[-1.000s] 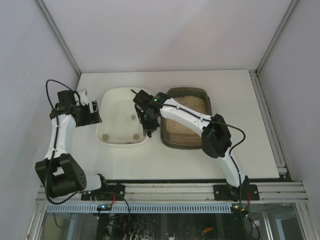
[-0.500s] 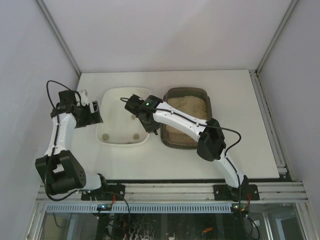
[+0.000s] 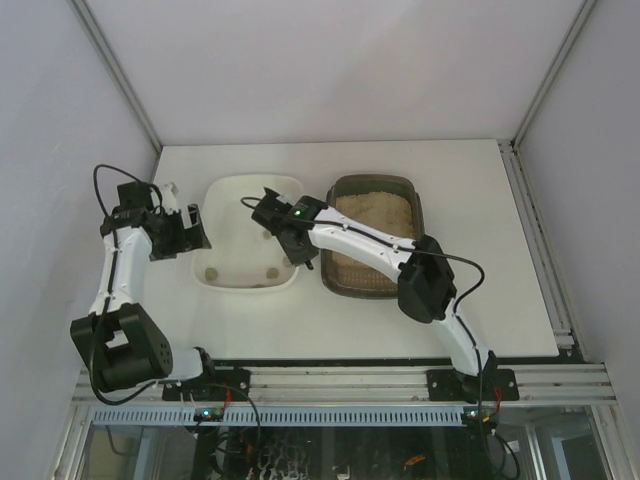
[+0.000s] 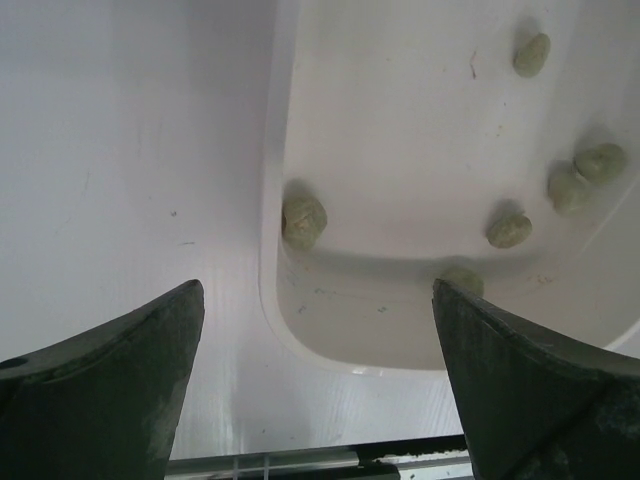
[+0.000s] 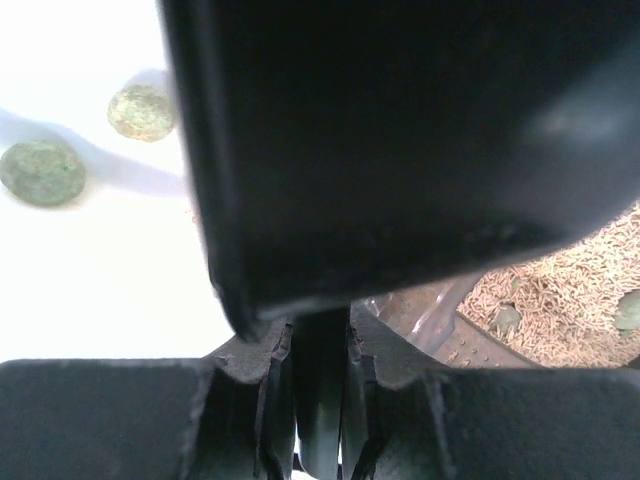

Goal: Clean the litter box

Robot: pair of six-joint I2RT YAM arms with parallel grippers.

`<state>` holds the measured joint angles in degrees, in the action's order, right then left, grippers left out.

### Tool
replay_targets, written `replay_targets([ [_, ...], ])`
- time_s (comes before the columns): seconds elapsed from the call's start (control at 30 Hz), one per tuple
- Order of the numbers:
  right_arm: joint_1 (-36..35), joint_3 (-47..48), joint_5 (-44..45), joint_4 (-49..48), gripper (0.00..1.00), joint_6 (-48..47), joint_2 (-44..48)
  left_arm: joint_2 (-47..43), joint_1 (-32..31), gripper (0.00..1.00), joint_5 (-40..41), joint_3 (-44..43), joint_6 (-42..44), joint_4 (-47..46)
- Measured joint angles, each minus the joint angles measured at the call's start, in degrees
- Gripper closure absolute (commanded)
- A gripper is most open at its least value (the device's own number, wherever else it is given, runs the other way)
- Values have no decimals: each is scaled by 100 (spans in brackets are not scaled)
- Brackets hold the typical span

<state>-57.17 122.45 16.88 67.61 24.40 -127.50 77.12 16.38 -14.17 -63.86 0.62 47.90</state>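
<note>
Top external view shows the desk with two trays of like size side by side. The white tray lies to the left. The litter box, dark and filled with beige litter, lies just to its right, its long axis running from the arm bases toward the far wall.

The right arm reaches over the box's near left part, so the right pincer hangs above the white tray. The box therefore lies to that pincer's right, close by. This pincer is clamped on the handle of what looks like a dark scoop. Whether the scoop carries anything I cannot tell.

The left pincer stands spread wide and empty at the white tray's left rim, well apart from the box. Several greenish clumps lie in the white tray.
</note>
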Motion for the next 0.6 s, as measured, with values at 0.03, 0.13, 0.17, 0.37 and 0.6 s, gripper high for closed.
replay_targets([
  [0.03,31,-146,-24,-98,100,9,63,-35,0,0,-11,0,-11,20],
  [0.13,144,-962,-201,-564,100,44,566,-267,0,1,9,0,-109,13],
  [0.17,181,-1305,-302,-782,100,48,831,-363,0,1,33,-13,-111,13],
  [0.37,468,-3088,-841,-2133,100,190,2780,-402,2,5,90,-426,-85,81],
  [0.6,1097,-5145,-837,-3283,100,501,5469,431,-951,1,282,-1502,42,671],
])
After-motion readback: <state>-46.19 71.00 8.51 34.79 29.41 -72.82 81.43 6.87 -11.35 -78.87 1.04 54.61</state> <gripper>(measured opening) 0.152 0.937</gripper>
